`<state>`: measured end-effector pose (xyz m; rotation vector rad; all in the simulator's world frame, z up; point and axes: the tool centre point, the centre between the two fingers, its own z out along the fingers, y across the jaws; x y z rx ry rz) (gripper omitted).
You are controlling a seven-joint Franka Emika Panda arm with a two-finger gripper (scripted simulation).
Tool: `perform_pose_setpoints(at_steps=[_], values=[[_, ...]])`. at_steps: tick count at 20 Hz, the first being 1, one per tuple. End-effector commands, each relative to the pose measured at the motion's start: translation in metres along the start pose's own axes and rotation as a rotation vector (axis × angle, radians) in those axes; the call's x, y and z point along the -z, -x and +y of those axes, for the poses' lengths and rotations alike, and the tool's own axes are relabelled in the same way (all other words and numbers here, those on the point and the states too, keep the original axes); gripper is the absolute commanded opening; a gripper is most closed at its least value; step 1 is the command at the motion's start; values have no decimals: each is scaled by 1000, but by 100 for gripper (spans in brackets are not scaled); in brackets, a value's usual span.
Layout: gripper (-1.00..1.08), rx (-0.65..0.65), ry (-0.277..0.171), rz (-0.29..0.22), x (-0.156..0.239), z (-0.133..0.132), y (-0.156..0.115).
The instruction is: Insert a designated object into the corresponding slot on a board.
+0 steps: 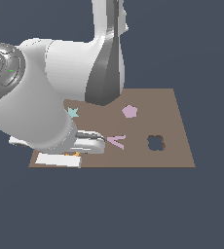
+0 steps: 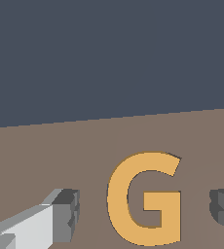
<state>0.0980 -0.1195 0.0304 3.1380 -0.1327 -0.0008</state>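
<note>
The orange spiral piece (image 2: 143,199), shaped like a "G", lies flat in the brown board (image 2: 46,151). My gripper (image 2: 144,209) is open and low over the board, with one finger (image 2: 65,209) on each side of the piece and a gap to each. In the exterior view only an orange sliver (image 1: 75,154) shows under the gripper (image 1: 72,154), near the corner of the board (image 1: 177,155) at that view's lower left. The spiral slot is in view, filled by the piece; the arm hides much of the board's left part.
On the board are a teal star (image 1: 73,113), a pink pentagon (image 1: 129,111), a pink "V"-like shape (image 1: 117,141) and a dark four-lobed cutout (image 1: 155,142). The bulky arm (image 1: 41,97) looms over the exterior view's left side.
</note>
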Motion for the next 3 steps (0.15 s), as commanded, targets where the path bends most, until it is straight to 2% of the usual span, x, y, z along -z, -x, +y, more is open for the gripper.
perform_pose_setpoints(at_steps=[1, 3], values=[[100, 0, 0, 0, 0, 0, 0], [100, 0, 0, 0, 0, 0, 0]])
